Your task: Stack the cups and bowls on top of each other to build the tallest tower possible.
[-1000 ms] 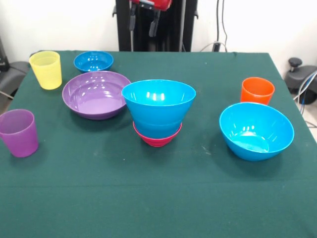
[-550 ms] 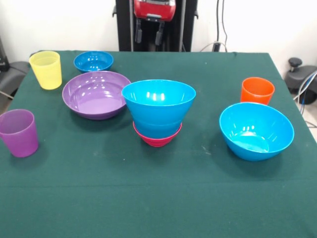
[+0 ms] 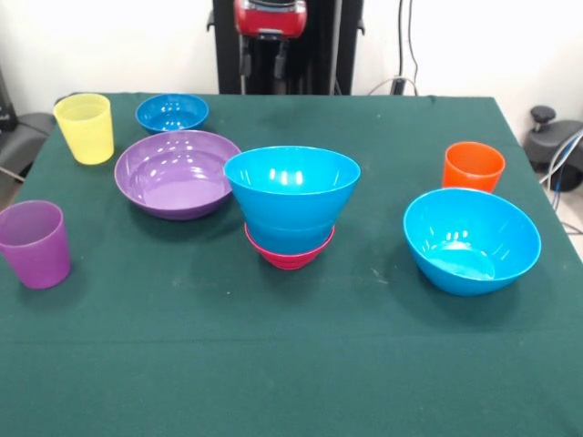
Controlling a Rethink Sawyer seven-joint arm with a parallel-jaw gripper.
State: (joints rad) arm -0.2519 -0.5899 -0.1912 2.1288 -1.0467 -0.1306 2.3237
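At the middle of the table, a tall blue bowl (image 3: 291, 196) sits nested upright in a small magenta bowl (image 3: 289, 251), and together they make a short tower two bowls high. Only the rim and lower side of the magenta bowl show beneath the blue one.

Just to the left of the tower lies a wide, shallow purple bowl (image 3: 177, 173), close to the blue bowl's rim; whether they touch cannot be told. Behind the purple bowl stands a small blue bowl (image 3: 172, 112), and beside that, near the far left corner, a yellow cup (image 3: 85, 128). A purple cup (image 3: 35, 244) stands alone at the left edge, nearer the front.

To the right, well apart from the tower, a large blue bowl (image 3: 472, 239) stands upright, its opening facing up. An orange cup (image 3: 474, 167) stands just behind it.

All of these sit on a green tablecloth (image 3: 291, 355).

The gripper (image 3: 262, 58) hangs at the far side of the table, above the cloth and holding nothing, its two dark fingers apart.
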